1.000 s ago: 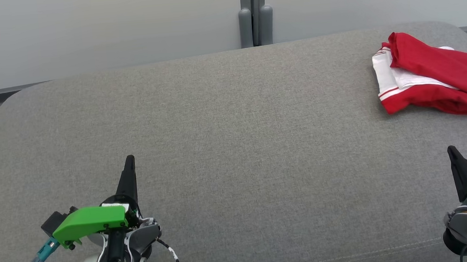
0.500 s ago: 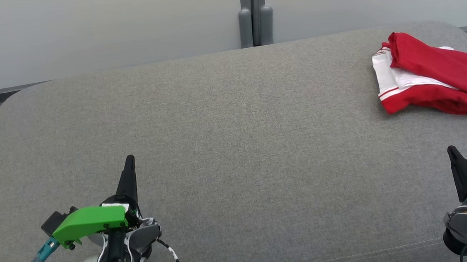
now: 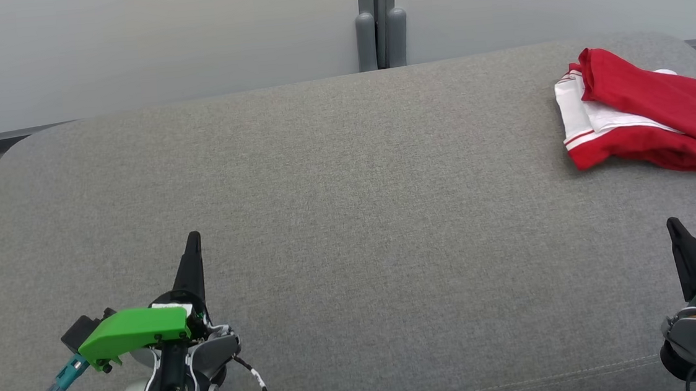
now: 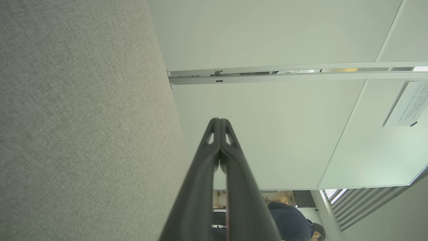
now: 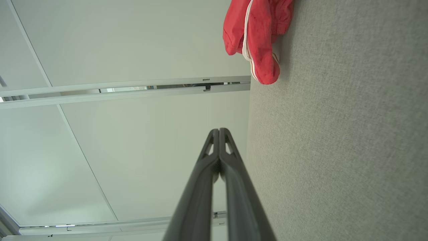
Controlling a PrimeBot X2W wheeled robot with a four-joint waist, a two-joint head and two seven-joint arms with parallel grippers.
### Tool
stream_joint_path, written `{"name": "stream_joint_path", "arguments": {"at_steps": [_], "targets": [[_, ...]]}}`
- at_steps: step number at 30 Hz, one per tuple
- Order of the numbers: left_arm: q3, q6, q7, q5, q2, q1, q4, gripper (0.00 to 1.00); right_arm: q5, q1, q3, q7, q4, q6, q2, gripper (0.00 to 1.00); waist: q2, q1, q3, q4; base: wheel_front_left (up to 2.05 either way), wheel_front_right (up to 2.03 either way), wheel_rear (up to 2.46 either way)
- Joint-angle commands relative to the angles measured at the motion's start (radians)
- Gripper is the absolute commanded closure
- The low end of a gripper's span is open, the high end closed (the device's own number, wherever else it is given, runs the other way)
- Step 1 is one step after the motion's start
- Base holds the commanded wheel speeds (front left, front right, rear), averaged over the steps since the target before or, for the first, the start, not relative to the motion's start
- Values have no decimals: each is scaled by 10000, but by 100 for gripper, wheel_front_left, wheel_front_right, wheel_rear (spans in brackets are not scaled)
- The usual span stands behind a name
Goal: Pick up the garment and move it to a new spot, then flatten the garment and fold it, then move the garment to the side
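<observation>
At the lower left of the head view the left claw (image 3: 193,239) points up the frame over the grey cloth-covered tabletop (image 3: 350,220), its two dark fingers pressed together to a single point; a green cover (image 3: 135,330) sits on the wrist behind it. In the left wrist view the same claw (image 4: 219,120) shows its tips touching with nothing between them, the tabletop at the left of the frame, pale wall panels (image 4: 267,134) beyond, and a person (image 4: 291,222) in a dark top at the bottom edge. At top centre of the head view a grey post (image 3: 380,31) stands behind the tabletop. At the upper right lies the garment (image 3: 646,116), a folded red bundle with white panels and striped trim, running off the right edge. At the lower right the right claw (image 3: 672,224) is also closed and empty, well apart from the garment; in the right wrist view its tips (image 5: 219,130) meet, with the garment (image 5: 257,33) at the top of the frame
</observation>
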Motion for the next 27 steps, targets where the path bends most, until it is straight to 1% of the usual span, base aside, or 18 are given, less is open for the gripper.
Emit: {"name": "stream_joint_path", "arguments": {"at_steps": [1, 27], "targets": [[43, -35, 15, 31, 2, -110, -27, 100, 43, -97, 0, 2, 17, 7, -45, 100, 0, 0, 0, 0, 0, 0, 0], [44, -35, 14, 32, 3, -110, -29, 100, 44, -97, 1, 1, 16, 7, -45, 100, 0, 0, 0, 0, 0, 0, 0]]}}
